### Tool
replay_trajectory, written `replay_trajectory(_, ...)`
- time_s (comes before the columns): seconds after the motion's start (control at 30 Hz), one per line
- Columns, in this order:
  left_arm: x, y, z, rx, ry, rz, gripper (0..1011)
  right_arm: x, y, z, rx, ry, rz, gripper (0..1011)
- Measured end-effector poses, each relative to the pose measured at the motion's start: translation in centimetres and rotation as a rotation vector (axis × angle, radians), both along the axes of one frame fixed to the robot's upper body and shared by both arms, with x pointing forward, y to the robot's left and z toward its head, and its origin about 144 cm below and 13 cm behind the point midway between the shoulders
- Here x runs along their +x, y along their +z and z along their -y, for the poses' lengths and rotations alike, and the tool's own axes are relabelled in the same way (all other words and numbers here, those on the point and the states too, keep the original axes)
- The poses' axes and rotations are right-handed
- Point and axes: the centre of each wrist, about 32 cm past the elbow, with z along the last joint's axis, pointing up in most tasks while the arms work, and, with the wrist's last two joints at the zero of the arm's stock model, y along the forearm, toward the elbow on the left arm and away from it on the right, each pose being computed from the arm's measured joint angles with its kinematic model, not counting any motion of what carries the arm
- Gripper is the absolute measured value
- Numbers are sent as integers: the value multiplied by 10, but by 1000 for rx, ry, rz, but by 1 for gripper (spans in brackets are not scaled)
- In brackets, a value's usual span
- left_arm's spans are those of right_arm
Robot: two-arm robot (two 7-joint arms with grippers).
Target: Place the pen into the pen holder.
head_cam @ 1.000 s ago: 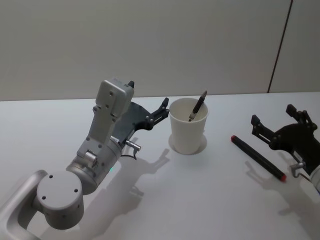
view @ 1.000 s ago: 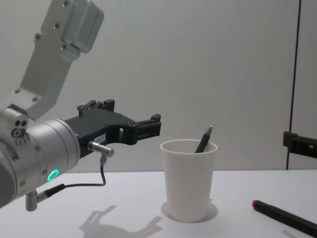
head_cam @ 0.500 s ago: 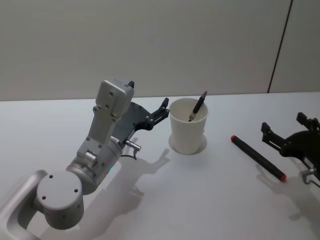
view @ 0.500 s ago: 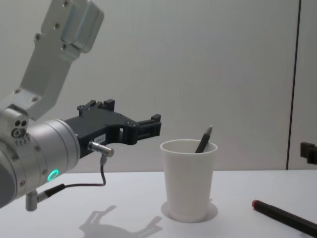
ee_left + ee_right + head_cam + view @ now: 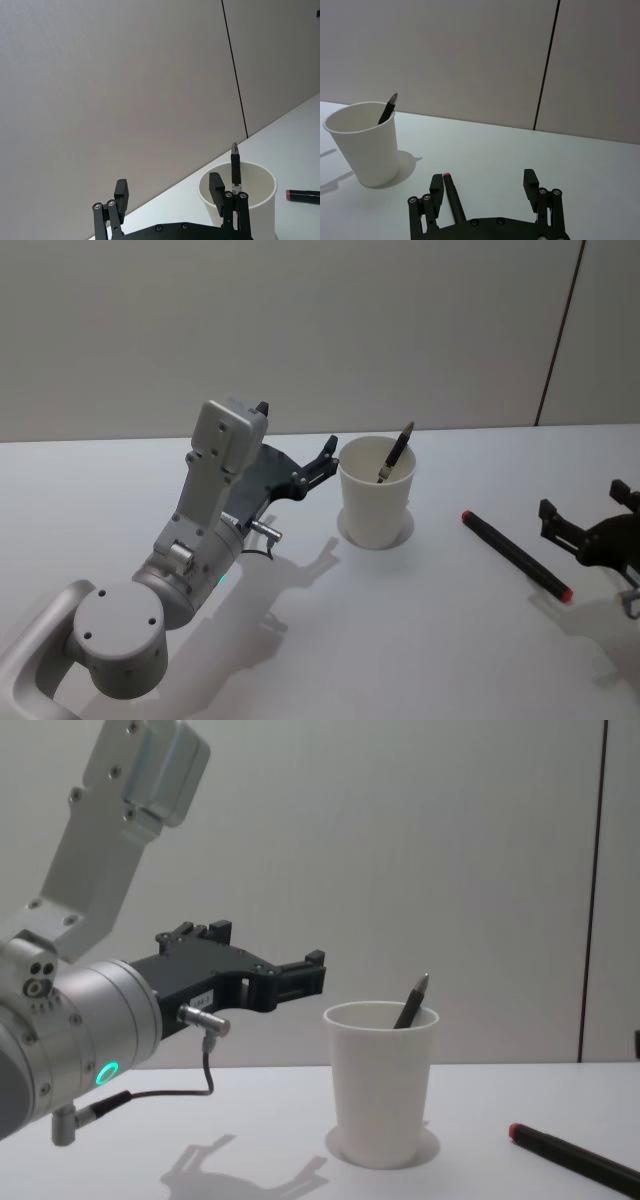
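A white paper cup [image 5: 376, 505] stands upright toward the far middle of the table [image 5: 430, 650], and a slim dark pen [image 5: 397, 452] rests inside it, leaning against the right side of the rim with its tip poking out above. The left gripper [image 5: 325, 460] hovers just left of the cup at about rim height, its fingers spread apart and holding nothing; from the chest view it sits a little above the rim, clear of the cup. A second pen [image 5: 516, 555] – dark, with red at both ends – lies flat on the table to the right of the cup, well apart from it, slanting from far-left to near-right. The right gripper [image 5: 582, 498] is at the right edge of the table, just beyond that pen's near end – its fingers are also spread wide and empty. In the right wrist view the lying pen's red end shows beside one finger, on the table below it, not gripped.
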Motion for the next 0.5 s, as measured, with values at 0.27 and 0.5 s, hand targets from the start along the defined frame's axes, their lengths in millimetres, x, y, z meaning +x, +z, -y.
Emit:
replay_trajectory(0.27, 0, 0, 0, 0, 0, 0, 1001, -2, 6, 4, -19, -14, -56, 1001)
replay_trajectory(0.5, 0, 0, 0, 0, 0, 0, 1001, -1, 12, 5, -33, -34, -112, 1002)
